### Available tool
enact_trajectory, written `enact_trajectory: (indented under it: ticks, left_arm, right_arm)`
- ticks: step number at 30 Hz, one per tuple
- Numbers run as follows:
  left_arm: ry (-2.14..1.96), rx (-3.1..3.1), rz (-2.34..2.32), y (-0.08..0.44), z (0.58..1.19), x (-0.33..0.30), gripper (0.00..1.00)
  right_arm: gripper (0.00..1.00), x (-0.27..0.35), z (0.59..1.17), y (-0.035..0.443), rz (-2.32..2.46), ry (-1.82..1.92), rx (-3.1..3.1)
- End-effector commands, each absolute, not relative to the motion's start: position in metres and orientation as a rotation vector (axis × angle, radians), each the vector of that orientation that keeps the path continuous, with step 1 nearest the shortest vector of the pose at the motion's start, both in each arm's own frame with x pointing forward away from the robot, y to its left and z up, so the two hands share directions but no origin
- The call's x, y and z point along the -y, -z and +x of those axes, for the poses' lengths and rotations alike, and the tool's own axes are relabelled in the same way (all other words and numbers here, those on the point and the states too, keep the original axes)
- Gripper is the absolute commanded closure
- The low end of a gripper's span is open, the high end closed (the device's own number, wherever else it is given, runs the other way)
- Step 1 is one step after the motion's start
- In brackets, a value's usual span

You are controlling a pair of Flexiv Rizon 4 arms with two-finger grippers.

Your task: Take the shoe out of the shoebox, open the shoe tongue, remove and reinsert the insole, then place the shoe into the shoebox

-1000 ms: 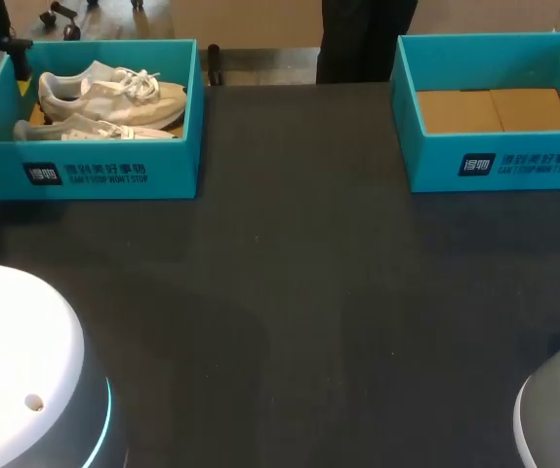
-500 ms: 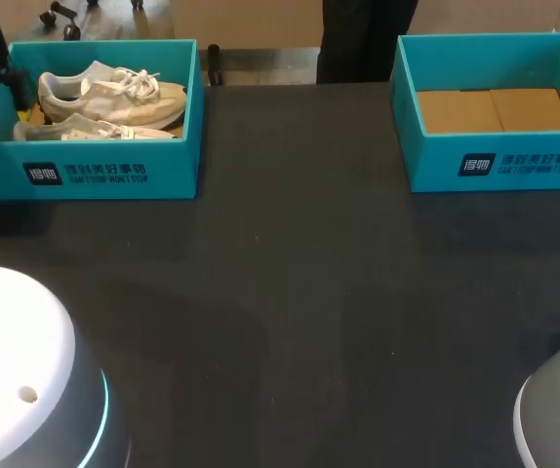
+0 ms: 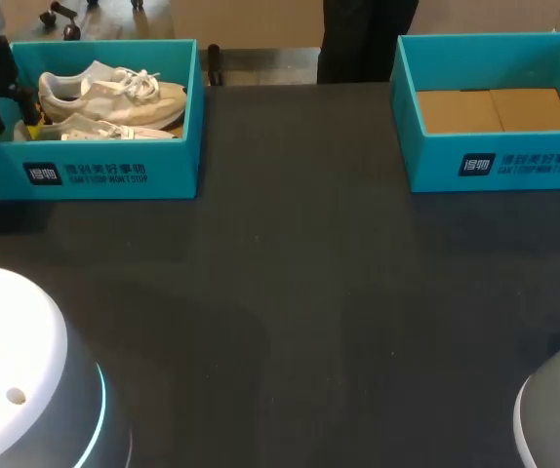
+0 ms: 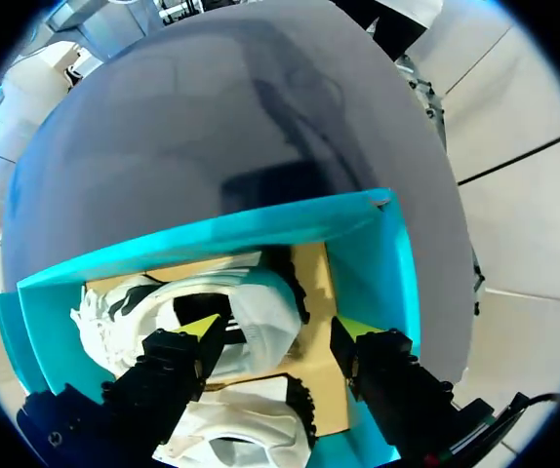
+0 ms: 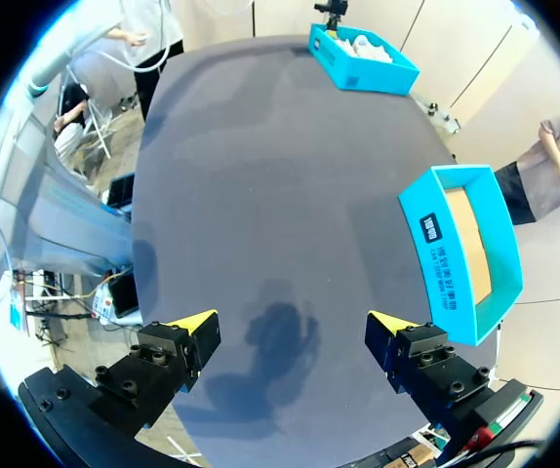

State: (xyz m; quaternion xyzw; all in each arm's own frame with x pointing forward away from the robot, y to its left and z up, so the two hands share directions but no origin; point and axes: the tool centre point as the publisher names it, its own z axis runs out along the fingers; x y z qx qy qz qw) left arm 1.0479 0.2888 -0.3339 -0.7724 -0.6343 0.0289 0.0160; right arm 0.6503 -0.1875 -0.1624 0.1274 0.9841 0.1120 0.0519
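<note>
Our left end effector [image 4: 278,329] now further over shoebox [image 3: 114,174], fingers apart above heel of shoe [image 3: 114,90], shoe lying inside box, right end effector [image 5: 293,327] apart above surface [image 3: 309,292].

Head view: the edge cuts off the left gripper [image 3: 14,119] and the right box [image 3: 500,166]; the left box [image 3: 114,171] wall hides the near shoe's [image 3: 100,130] sole. Left wrist view: the fingers [image 4: 173,370] cover much of the shoe [image 4: 246,434] under the gripper (toe unseen).
</note>
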Motion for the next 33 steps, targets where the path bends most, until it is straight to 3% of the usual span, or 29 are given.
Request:
enact_trajectory:
  ticks: [1,18,26,30,33]
  left_arm:
    - [-0.058,1.992,-2.419,0.343,1.046,-0.292,0.31]
    - [-0.017,1.999,-2.416,0.377,1.050,-0.286,0.36]
    - [-0.006,1.984,-2.389,0.393,1.055,-0.287,0.56]
    - [-0.009,1.972,-2.374,0.396,1.056,-0.289,0.74]
    - [-0.006,1.965,-2.376,0.392,1.055,-0.291,0.93]
  right_arm:
    - [0.00,0.187,0.652,0.163,0.389,-0.336,-2.998]
    - [0.00,0.187,0.652,0.163,0.389,-0.336,-2.998]
    - [0.00,0.187,0.652,0.163,0.389,-0.336,-2.998]
    - [0.00,0.187,0.652,0.163,0.389,-0.336,-2.998]
    - [0.00,0.187,0.652,0.163,0.389,-0.336,-2.998]
